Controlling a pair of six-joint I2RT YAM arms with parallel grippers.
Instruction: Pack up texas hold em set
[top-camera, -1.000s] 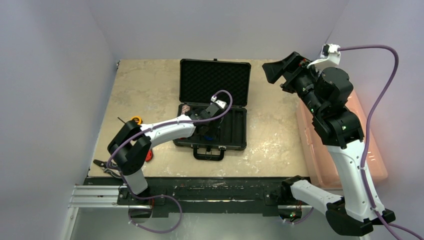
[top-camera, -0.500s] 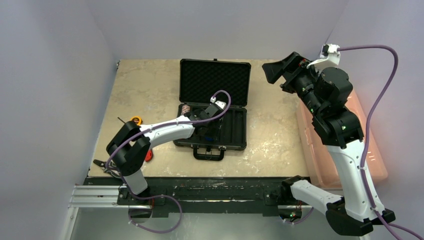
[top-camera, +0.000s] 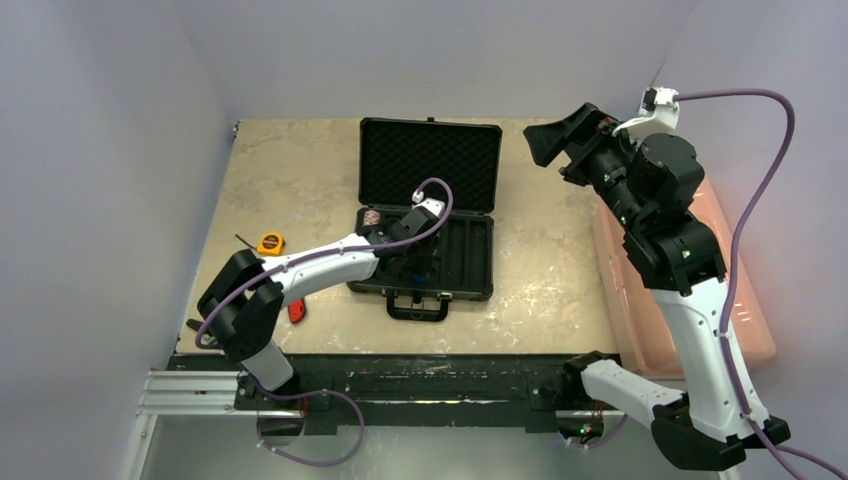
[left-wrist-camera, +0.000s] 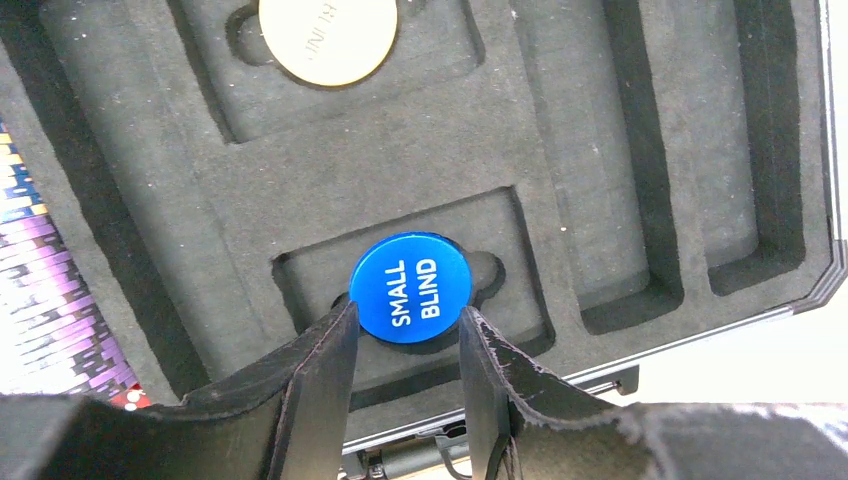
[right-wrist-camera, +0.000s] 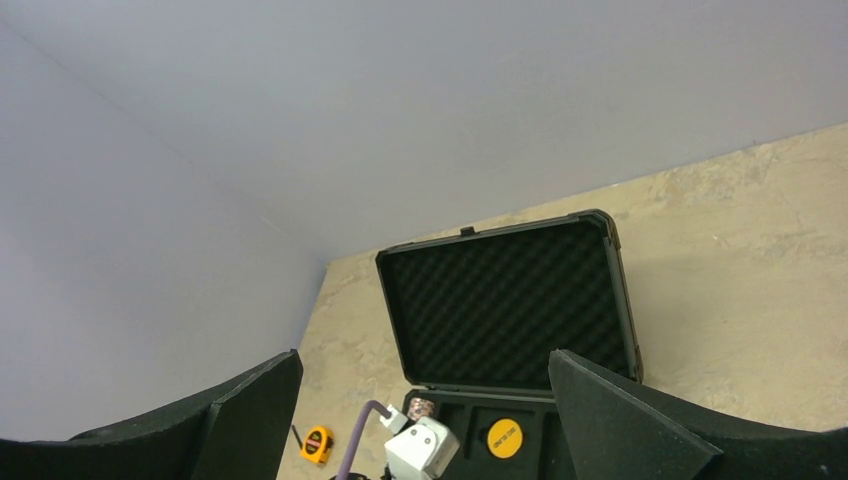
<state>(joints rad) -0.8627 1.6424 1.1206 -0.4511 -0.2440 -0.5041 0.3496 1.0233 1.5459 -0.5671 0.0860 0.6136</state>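
Case (top-camera: 430, 165): lay open on the worktop (top-camera: 300, 180), lid propped back so the tray (left-wrist-camera: 600, 150) faced up for loading.
Blue disc (left-wrist-camera: 411, 287): flat in a notched pocket near the case's front edge; we judged the notches were finger room.
Yellow disc (left-wrist-camera: 328, 35): in the next pocket, toward the case's lid.
Left end effector (left-wrist-camera: 405, 320): over the case's front, gap narrow, tips flanking the blue disc; we could not tell whether they pinched it.
Right end effector (right-wrist-camera: 422, 360): wide, holding nothing, raised right of the case, probably to stay clear.
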